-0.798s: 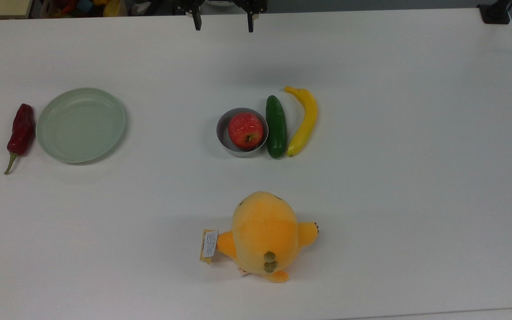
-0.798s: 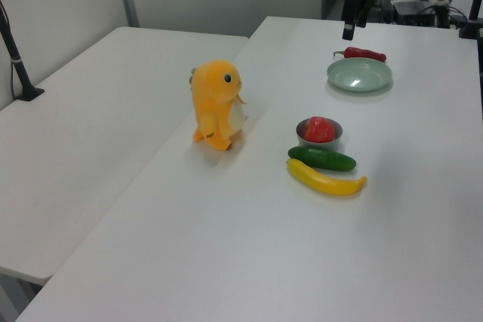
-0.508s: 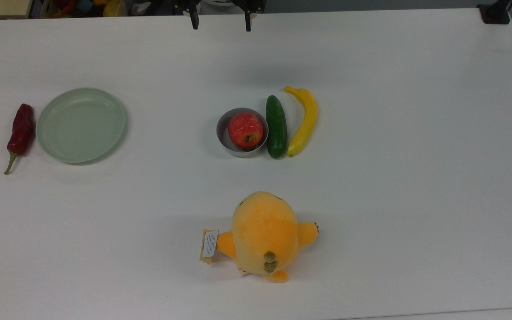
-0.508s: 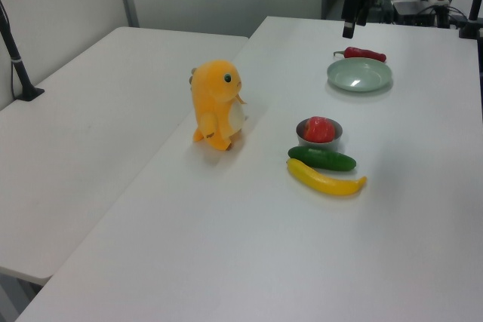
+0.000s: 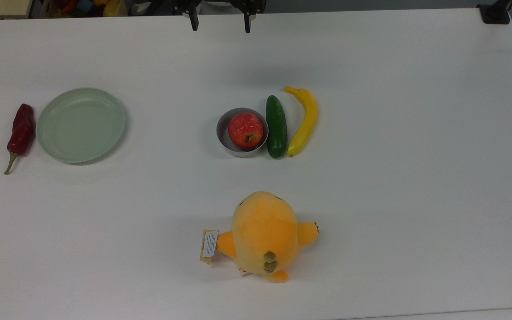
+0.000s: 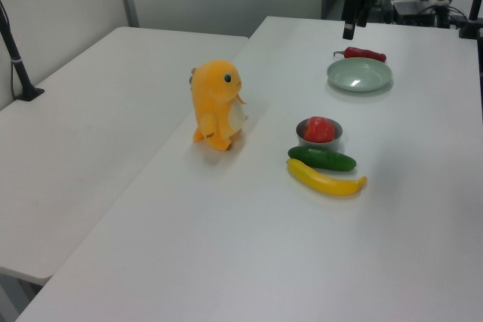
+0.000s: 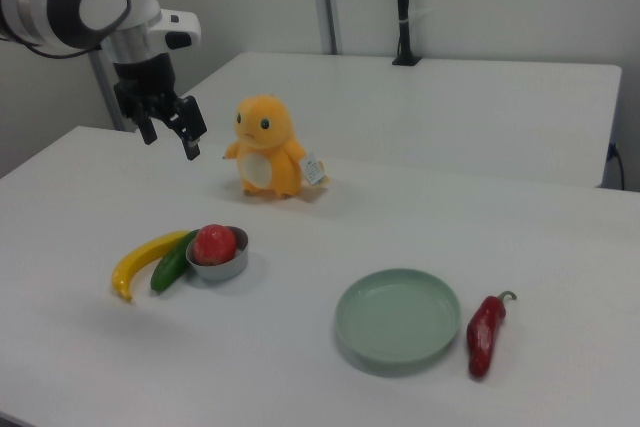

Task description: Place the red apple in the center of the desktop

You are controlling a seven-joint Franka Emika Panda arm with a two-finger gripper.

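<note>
While the gripper (image 5: 219, 21) hung at the far edge of the desktop (image 5: 416, 178) in the top view, its fingers stood apart, holding nothing. The apple (image 5: 246, 130) sat in a grey bowl (image 5: 222, 133), a cucumber (image 5: 276, 126) touching the bowl on the top view's right and a banana (image 5: 302, 121) just beyond.

In the left view, the apple (image 6: 319, 130) lay well apart from the gripper (image 6: 352, 24).

In the right view, the gripper (image 7: 170, 137) hovered above the table, near a plush toy (image 7: 267, 147); a plate (image 7: 398, 319) and chili (image 7: 484, 334) lay on the right view's right.
</note>
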